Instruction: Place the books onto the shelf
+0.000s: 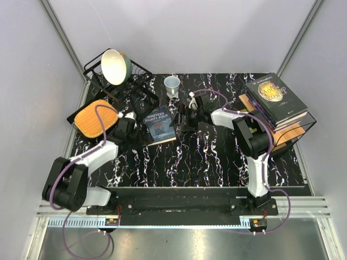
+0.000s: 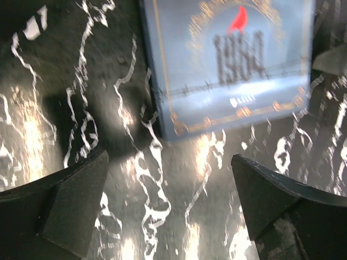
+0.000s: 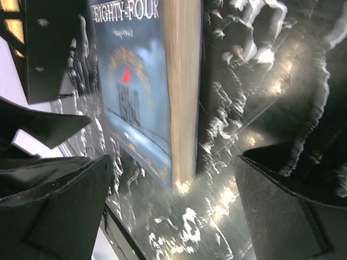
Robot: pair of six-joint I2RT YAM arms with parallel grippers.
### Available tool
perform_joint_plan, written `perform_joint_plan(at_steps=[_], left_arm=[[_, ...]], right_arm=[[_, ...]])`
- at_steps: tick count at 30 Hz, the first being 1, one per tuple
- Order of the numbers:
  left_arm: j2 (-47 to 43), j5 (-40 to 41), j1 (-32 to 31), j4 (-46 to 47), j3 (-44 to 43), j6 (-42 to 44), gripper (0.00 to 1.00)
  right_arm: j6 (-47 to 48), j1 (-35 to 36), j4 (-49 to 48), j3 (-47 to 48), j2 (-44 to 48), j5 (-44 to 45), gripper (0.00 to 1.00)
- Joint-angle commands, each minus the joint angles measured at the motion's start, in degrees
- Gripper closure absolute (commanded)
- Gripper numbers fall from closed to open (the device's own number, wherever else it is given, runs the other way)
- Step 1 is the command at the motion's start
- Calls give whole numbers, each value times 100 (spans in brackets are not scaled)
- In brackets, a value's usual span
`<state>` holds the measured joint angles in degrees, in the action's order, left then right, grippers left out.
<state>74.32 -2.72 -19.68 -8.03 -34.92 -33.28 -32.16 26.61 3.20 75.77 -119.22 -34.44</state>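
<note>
The left jaws are filling the bottom corners of the left wrist view, standing spread as wide as they go and holding nothing. Bare desk (image 2: 162, 179) is showing in the gap between them. The blue-grey "Nineteen Eighty-Four" book (image 2: 233, 65) is lying flat just beyond them in the upper right of that frame, its near edge and lower left corner staying clear of both tips. The right jaws are likewise gaping wide and gripping nothing at the bottom of the right wrist view. There the same book (image 3: 135, 92) is running down from the top of the frame, its cream page edge (image 3: 181, 81) facing open marbled surface on the right.

From above, the left arm (image 1: 100, 154) is reaching in from the lower left and the right arm (image 1: 255, 141) from the right. The book (image 1: 160, 124) is lying left of centre between the two sets of jaws. The other books (image 1: 276, 96) are sitting stacked on the top board of the shelf (image 1: 293, 135) at the right edge, the black one with the gold disc uppermost. A broad stretch of desk is lying open below the book, toward the arm bases. A white mug (image 1: 172, 85) is standing just above the book. A wire dish rack (image 1: 135, 86) holding a bowl (image 1: 115, 66) and an orange-brown cutting board (image 1: 96, 119) are crowding the upper left.
</note>
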Motion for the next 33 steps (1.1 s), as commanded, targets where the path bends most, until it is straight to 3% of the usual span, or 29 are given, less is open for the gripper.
perform_joint_plan(at_steps=[1, 5, 10, 16, 20, 21, 23, 24, 27, 33], left_arm=[[538, 255, 87, 679, -436, -47, 1], [1268, 263, 79, 751, -744, -319, 5], [1760, -183, 70, 1083, -666, -600, 25], [1867, -843, -53, 1663, -368, -768, 38], [1822, -1116, -290, 1849, -279, -829, 39], [1814, -1160, -334, 1910, -261, -847, 39], [1779, -1274, -457, 1955, -217, -917, 39], [1718, -1292, -492, 1989, -165, -935, 40], [1350, -1301, -572, 1972, -16, -970, 39], [-545, -1108, -572, 1281, 310, -496, 24]], right_arm=[[-466, 248, -267, 351, -268, 341, 0], [-606, 301, -250, 404, -523, 350, 1], [-774, 371, -224, 465, -743, 183, 4], [-923, 573, -188, 483, -981, -212, 15], [-775, 608, -171, 343, -779, -248, 33], [-722, 608, -153, 238, -709, -222, 45], [-485, 600, -66, 123, -480, -169, 57], [-371, 591, -4, 18, -384, -134, 71], [524, 591, 705, 51, 21, 313, 90], [3283, 494, 2816, 281, 837, 930, 100]])
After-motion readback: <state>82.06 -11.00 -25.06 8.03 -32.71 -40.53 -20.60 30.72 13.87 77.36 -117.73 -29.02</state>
